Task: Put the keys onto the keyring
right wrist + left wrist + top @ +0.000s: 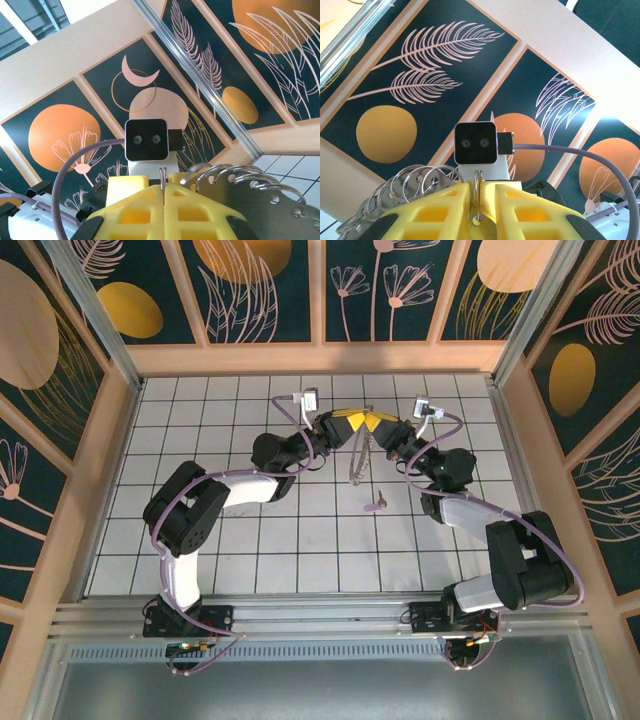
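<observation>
The keyring (357, 455) is a pale coiled wire loop hanging between my two grippers above the middle of the tiled floor. My right gripper (163, 187) is shut on a thin strand of its wire (163, 175), and more coils (235, 175) loop through a grey holed plate to its right. My left gripper (481, 189) faces it with the jaws a little apart. The same wire strand (479, 192) stands in that gap against the left finger, with coils (415, 182) bunched to the left. A small mauve key (375, 503) lies on the floor below the ring, away from both grippers (361, 424).
Wooden walls with dark leaf-patterned panels (270, 290) enclose the white tiled floor (250, 550). Lilac cables (465, 502) run along both arms. Each wrist view shows the other arm's camera (475, 143) straight ahead at close range.
</observation>
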Motion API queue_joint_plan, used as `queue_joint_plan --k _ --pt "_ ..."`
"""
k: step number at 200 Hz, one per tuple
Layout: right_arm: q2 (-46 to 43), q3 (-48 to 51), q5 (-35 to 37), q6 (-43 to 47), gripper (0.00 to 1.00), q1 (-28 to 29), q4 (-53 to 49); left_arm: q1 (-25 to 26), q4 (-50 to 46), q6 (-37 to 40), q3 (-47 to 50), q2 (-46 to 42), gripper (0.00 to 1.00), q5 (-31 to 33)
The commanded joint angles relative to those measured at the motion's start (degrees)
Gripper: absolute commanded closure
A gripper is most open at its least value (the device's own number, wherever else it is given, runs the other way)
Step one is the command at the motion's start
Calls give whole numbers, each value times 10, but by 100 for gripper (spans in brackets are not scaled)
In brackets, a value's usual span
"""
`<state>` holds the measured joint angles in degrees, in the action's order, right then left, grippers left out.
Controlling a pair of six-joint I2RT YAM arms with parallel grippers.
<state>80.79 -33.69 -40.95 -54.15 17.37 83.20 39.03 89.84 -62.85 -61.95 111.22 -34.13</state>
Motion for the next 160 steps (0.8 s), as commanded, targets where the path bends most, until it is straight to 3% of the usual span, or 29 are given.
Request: queue_joint_plan --k 1,21,56,72,90,160 --pt "0 -19 -8 7 100 11 22 7 29 1 -21 10 87 -8" --pt "0 -20 -9 6 100 10 21 8 30 2 -21 11 100 -11" --pt "-2 -25 -12 9 100 8 12 8 30 0 -23 12 100 -18" --pt "-11 -23 -11 3 66 -6 10 8 26 3 -21 9 100 -20" --pt "-34 -9 -13 -3 52 -33 7 8 7 15 -20 1 100 -26" --pt "-130 37 -31 24 49 -110 -65 7 -213 160 -77 -36 100 -116"
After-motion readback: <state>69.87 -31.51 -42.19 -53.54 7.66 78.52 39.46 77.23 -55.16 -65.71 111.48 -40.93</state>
